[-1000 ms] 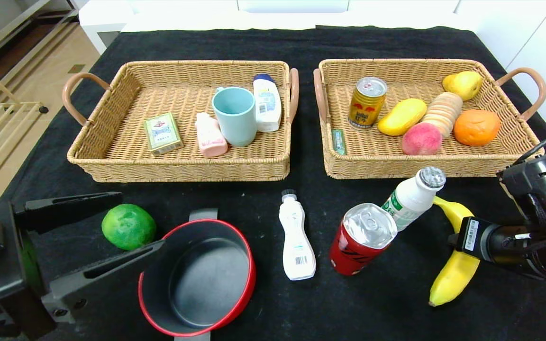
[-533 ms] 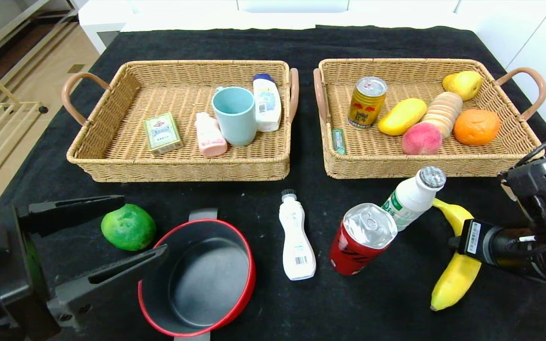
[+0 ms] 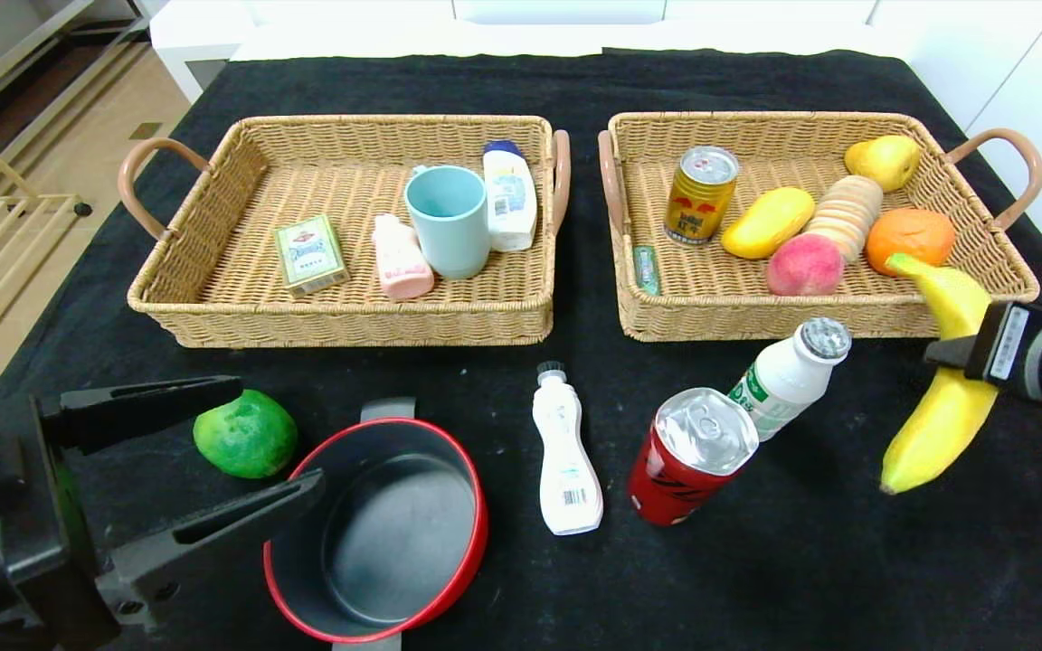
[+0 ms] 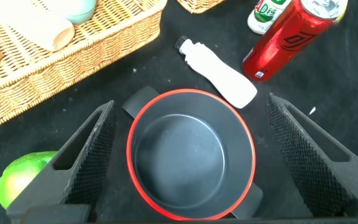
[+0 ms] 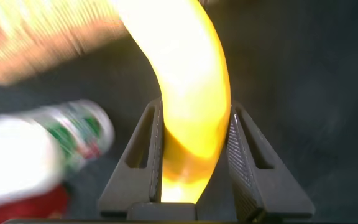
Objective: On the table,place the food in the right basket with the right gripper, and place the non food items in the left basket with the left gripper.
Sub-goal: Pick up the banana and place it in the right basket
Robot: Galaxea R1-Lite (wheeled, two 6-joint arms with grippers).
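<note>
My right gripper (image 3: 960,348) (image 5: 194,106) is shut on a yellow banana (image 3: 942,416) (image 5: 188,74). It holds the banana in the air by the front right corner of the right basket (image 3: 756,316). My left gripper (image 3: 277,432) (image 4: 190,102) stands open at the near left, its fingers spread in the air above and left of a red pot (image 3: 376,529) (image 4: 191,155) without touching it. A green fruit (image 3: 245,434) (image 4: 20,180) lies just left of the pot. Between pot and banana are a lying white bottle (image 3: 566,452), a red can (image 3: 693,452) and a white-and-green drink bottle (image 3: 788,371).
The left basket (image 3: 340,325) holds a small box, a pink bottle, a blue cup and a white bottle. In the right basket are a gold can, several fruits, a biscuit roll and a green pack. Both baskets stand side by side at the back of the black table.
My right gripper has lifted the banana off the table and carried it back and to the right, toward the right basket. The left gripper has hardly moved.
</note>
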